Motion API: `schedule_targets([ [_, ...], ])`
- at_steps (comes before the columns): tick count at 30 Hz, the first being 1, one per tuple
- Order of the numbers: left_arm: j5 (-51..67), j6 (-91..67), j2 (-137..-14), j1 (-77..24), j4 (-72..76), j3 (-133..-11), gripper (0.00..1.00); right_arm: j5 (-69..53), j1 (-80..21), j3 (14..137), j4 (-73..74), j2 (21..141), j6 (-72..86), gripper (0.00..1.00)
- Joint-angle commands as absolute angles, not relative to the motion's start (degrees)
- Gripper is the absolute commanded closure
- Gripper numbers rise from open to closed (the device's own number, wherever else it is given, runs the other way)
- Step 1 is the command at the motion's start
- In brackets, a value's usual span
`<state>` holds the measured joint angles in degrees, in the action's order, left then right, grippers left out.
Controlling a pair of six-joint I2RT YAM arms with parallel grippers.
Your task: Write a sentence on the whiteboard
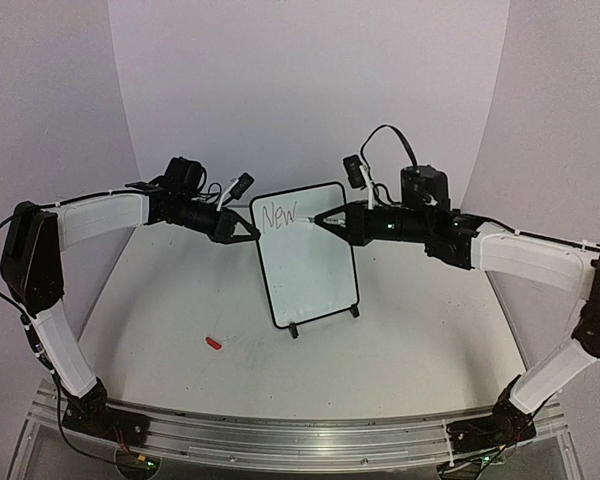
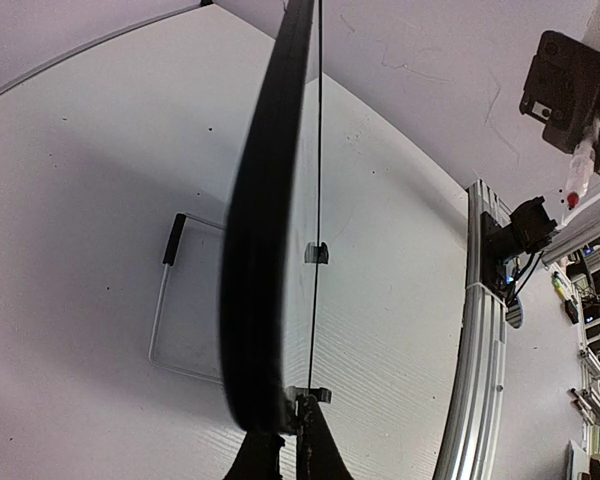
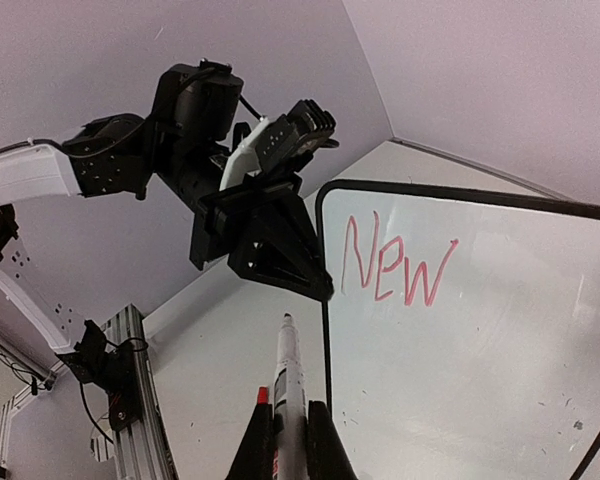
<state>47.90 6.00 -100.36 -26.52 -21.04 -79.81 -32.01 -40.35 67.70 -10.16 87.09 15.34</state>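
Observation:
The whiteboard [image 1: 310,262] stands upright on its two black feet at the table's middle. The sentence [image 1: 279,214] reads only "New" at the board's top left; it looks red in the right wrist view [image 3: 395,265]. My left gripper [image 1: 250,230] is shut on the board's upper left edge, and the black frame [image 2: 270,200] shows edge-on between its jaws [image 2: 285,432]. My right gripper [image 1: 323,218] is shut on a white marker [image 3: 288,370]. The marker's tip sits just right of "New", close to the board. I cannot tell if it touches.
A small red marker cap [image 1: 214,342] lies on the table, front left of the board. An aluminium rail [image 1: 300,435] runs along the near edge with both arm bases on it. Flat white walls enclose the back and sides.

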Motion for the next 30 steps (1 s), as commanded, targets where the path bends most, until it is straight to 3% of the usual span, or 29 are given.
schedule_targets([
  [1, 46.5, 8.0, -100.1, -27.9, -23.6, -80.6, 1.00, -31.2, -43.0, 66.2, -11.8, 88.0, 16.0, 1.00],
  [16, 46.4, 8.0, -100.0, -27.9, -23.6, -80.5, 1.00, -26.6, -47.6, 71.3, -16.7, 101.6, 20.6, 1.00],
  [30, 46.4, 8.0, -100.4, -28.1, -23.7, -80.8, 1.00, -20.9, -47.2, 72.5, -17.9, 101.3, 20.5, 1.00],
])
